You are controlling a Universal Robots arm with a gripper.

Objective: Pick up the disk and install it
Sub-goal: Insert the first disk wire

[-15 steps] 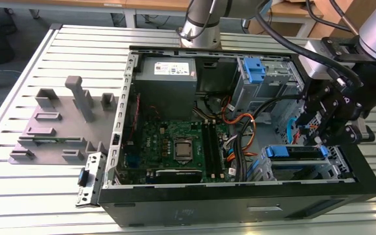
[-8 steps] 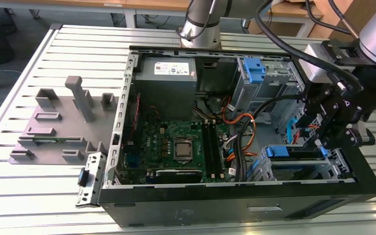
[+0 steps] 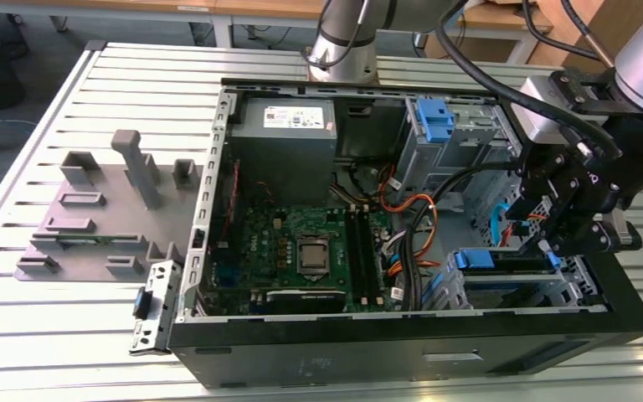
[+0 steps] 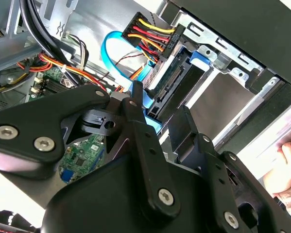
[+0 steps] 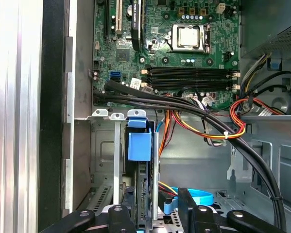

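Just below the gripper [image 3: 573,243], at the open computer case's [image 3: 299,364] corner on the exterior view's right, the disk [image 3: 506,264] sits on edge in its metal drive cage [image 3: 584,280], its blue carrier bracket [image 5: 139,145] showing at the end that faces the motherboard [image 3: 305,255]. From where I stand the black fingers [image 5: 196,213] are above the disk's end, off to one side, parted clearly wider than the disk is thick; the pads do not press on it. In the second wrist view the gripper's linkage [image 4: 135,145] hangs right over the disk's connector edge [image 4: 172,80], where a blue data cable [image 4: 111,48] and a bundle of red, yellow and black power wires [image 4: 150,34] meet it. Beyond the gripper, toward the case's far end, a grey power supply box [image 3: 285,126] lies beside a tall blue latch piece [image 3: 439,121]. Outside the case, well apart from the gripper, a grey fixture tray [image 3: 104,213] rests on the slatted table [image 3: 31,318]
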